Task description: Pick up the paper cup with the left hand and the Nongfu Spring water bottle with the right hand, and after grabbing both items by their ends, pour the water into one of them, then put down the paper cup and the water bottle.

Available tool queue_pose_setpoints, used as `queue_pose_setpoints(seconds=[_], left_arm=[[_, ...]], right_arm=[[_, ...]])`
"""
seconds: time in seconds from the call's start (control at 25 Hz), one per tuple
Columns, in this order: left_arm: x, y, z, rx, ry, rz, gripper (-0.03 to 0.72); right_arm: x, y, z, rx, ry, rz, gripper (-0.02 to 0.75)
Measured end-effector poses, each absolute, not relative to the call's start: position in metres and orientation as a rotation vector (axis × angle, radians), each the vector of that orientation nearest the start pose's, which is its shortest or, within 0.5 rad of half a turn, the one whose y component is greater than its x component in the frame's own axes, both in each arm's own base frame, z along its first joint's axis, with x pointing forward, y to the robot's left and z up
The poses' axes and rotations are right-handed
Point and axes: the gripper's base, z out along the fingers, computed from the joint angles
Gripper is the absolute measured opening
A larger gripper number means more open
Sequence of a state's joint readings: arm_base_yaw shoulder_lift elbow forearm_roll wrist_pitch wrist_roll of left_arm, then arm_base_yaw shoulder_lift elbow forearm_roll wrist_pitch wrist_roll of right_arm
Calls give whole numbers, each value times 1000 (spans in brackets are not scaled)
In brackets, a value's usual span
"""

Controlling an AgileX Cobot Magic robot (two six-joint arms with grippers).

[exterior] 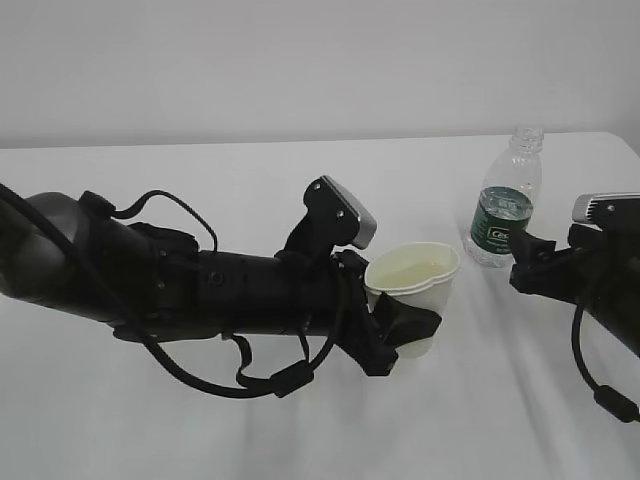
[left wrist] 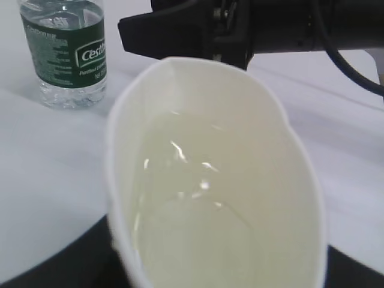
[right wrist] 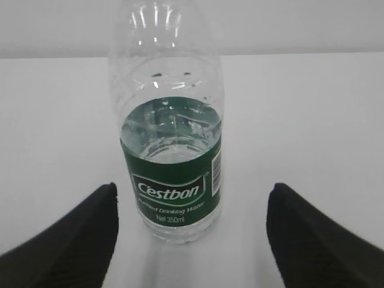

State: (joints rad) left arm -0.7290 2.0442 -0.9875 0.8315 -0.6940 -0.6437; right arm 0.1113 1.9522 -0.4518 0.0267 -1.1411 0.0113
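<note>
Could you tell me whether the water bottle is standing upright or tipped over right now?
Upright. The bottle stands on the table, neck up, its water level flat, between the open right gripper's fingers, untouched.

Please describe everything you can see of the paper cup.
The small white paper cup has a rolled rim and a pale cream inside. It holds clear water and is squeezed to an oval by the left tool, which grips its lower wall. It stays nearly upright, left of the clear plastic bottle, not touching it.
</note>
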Motion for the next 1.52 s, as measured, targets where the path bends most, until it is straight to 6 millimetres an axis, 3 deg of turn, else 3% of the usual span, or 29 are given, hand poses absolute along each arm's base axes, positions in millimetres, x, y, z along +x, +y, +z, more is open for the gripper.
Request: queue_pose_setpoints(seconds=[0.52,0.92,1.52], left_arm=[[277,-289,130,1053,1747,-858,384],[307,-252,132,920,1746,-835,384],[309,-185,112,784,1739,-787,384]], right_arm=[[288,30,102,-69,1842,73,587],[288,30,102,-70,1842,75,587],[288,31,102,-79,1842,79,587]])
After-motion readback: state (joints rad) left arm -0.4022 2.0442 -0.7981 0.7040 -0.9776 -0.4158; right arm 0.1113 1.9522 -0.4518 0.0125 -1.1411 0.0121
